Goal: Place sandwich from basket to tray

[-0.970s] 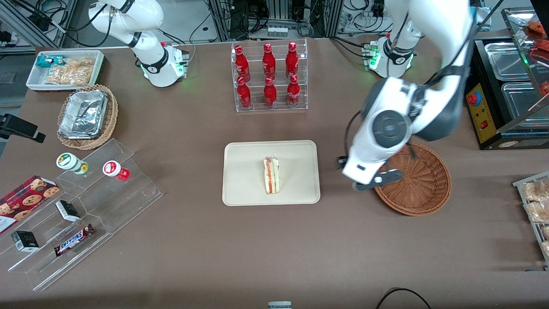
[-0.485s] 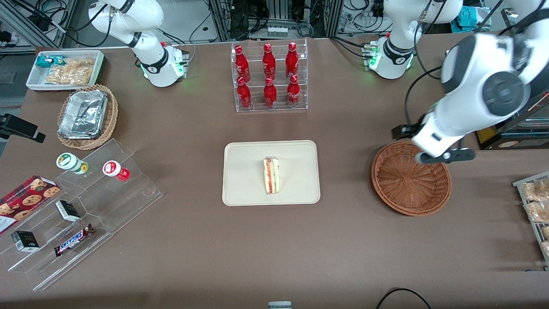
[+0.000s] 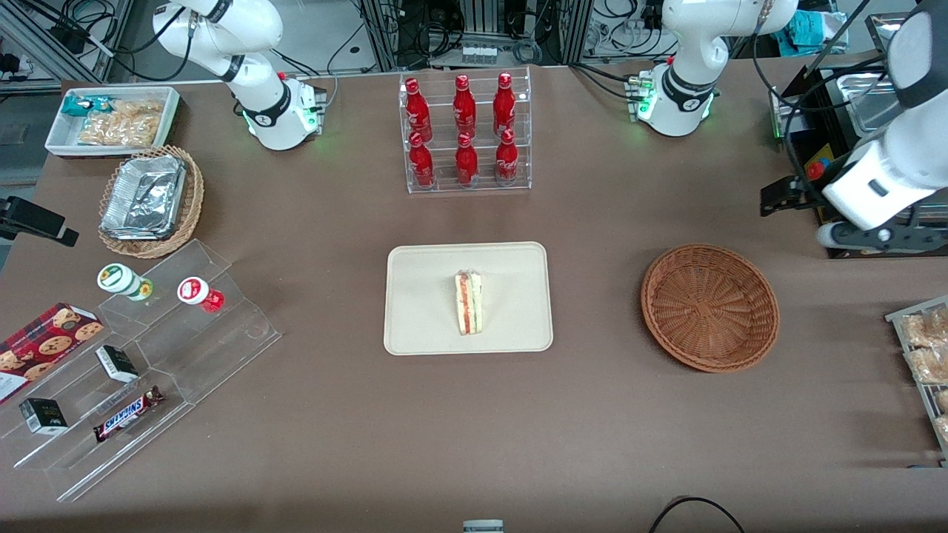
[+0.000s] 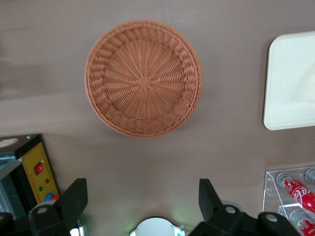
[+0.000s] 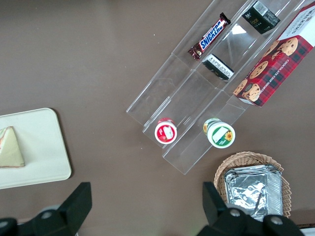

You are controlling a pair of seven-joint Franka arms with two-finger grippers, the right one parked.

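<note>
The sandwich [image 3: 468, 302] lies on the cream tray [image 3: 518, 266], a pale wedge with red and green layers; it also shows in the right wrist view as sandwich [image 5: 11, 147] on tray [image 5: 44, 147]. The reddish-brown wicker basket [image 3: 709, 307] holds nothing, and its woven floor is fully visible as basket [image 4: 143, 77], with a corner of the tray [image 4: 290, 81] beside it. My gripper [image 3: 874, 237] hangs high at the working arm's end of the table, past the basket and well apart from it. The gripper [image 4: 141, 196] is open with nothing between its fingers.
A clear rack of red bottles [image 3: 464, 132] stands farther from the camera than the tray. A black box with a yellow panel [image 3: 837, 192] sits close to the gripper. A snack rack [image 3: 922, 348], stepped acrylic shelf [image 3: 148, 355], foil-container basket [image 3: 150, 200] and white bin [image 3: 111, 118] line the table's ends.
My arm has swept from over the basket's tray-side rim across the basket and out toward the working arm's end. The sandwich has stayed on the tray.
</note>
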